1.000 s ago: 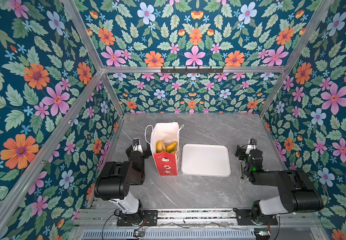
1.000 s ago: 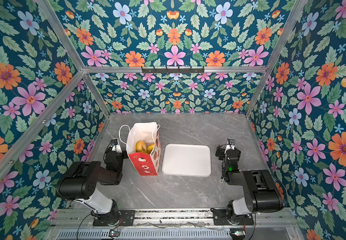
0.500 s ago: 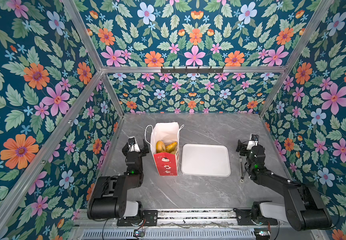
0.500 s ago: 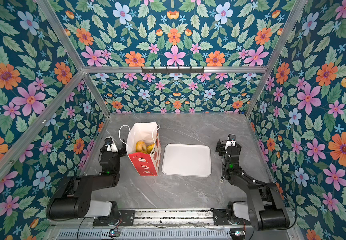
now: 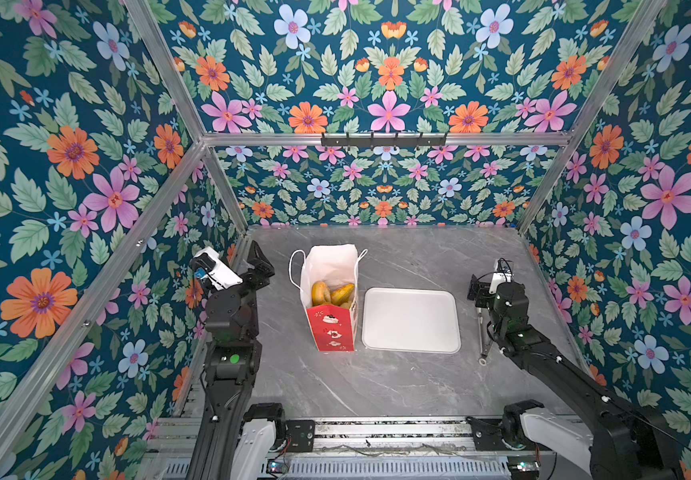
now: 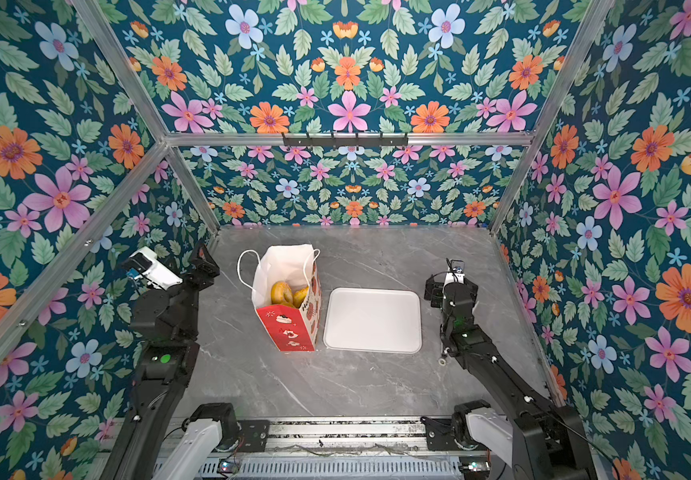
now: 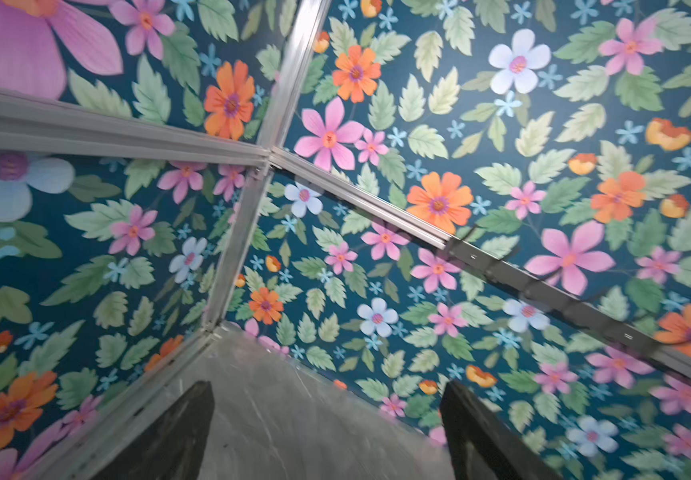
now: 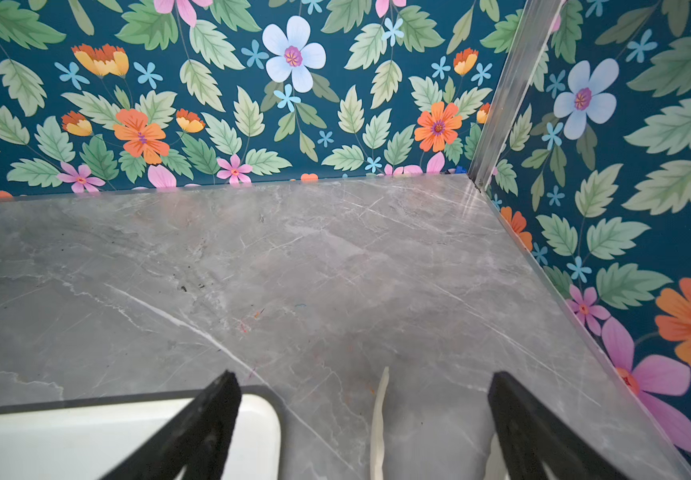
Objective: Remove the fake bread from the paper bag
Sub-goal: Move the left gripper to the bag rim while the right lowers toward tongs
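Both arms have unfolded and risen since a second ago; bag, bread and tray lie as they did.

Top views, both:
- Paper bag (image 5: 331, 332) (image 6: 290, 328): red outside, white inside, upright with its mouth open. It stands on the grey counter (image 5: 377, 386) just beside the white tray (image 5: 410, 320) (image 6: 373, 320), on the left arm's side.
- Fake bread (image 5: 329, 293) (image 6: 283, 293): glossy golden pieces, all inside the bag; their number cannot be told.
- Left tool (image 5: 258, 255) (image 6: 204, 259): raised, beyond the bag as seen from the tray and clear of the bag.
- Right tool (image 5: 479, 286) (image 6: 433, 289): near the tray's opposite edge, not touching it.

Left wrist view:
- Left tool (image 7: 327, 386): wide, with nothing between its dark fingers (image 7: 186, 428).
- Beyond it: a counter (image 7: 273, 395) corner and the flowered walls (image 7: 418, 249).

Right wrist view:
- Right tool (image 8: 364, 376): wide, holding nothing.
- One finger (image 8: 194, 428) overlaps a rounded corner of the tray (image 8: 86, 436).
- Thin pale strip (image 8: 379, 415): seen between the fingers, beside the tray.
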Controlling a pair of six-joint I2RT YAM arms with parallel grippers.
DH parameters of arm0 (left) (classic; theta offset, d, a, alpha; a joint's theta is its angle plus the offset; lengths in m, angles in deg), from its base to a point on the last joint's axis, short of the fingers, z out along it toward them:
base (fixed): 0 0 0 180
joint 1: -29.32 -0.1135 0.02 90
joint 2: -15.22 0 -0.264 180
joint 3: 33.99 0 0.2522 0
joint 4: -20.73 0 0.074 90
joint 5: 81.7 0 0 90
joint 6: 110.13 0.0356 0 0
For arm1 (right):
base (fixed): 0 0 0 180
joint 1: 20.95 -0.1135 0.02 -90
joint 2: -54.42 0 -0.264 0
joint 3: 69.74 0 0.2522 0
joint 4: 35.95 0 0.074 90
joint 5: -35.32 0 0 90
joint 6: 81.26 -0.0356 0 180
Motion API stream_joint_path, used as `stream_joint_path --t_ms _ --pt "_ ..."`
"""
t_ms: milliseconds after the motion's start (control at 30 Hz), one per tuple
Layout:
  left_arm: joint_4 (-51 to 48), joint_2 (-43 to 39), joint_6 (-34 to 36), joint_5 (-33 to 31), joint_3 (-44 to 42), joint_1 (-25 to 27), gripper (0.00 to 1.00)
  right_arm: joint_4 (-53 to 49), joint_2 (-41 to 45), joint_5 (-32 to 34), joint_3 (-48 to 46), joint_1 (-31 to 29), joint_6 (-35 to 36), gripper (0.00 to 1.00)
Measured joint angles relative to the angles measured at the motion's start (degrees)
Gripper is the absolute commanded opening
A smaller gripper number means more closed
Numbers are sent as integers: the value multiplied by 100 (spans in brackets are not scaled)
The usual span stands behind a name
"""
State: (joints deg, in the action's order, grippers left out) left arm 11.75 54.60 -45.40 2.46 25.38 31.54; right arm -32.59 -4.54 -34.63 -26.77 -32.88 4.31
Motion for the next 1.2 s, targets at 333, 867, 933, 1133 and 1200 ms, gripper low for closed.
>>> stream_joint_path --t_ms 333,867,933,1133,1200 --pt "-2618 85 -208 2721 662 2 81 -1038 684 -22 127 -2 -446 94" --pt "-3226 933 487 3263 715 7 64 -1292 741 -98 -173 -2 -728 94" --pt "-3215 1019 557 3204 743 9 63 -1303 745 -96 -208 -2 -734 94" --pt "-3117 1213 610 3128 767 44 60 -1300 743 -50 -251 -2 -737 94" --pt "-3073 1266 610 3123 754 70 59 -1287 737 -37 -264 -2 -741 94"
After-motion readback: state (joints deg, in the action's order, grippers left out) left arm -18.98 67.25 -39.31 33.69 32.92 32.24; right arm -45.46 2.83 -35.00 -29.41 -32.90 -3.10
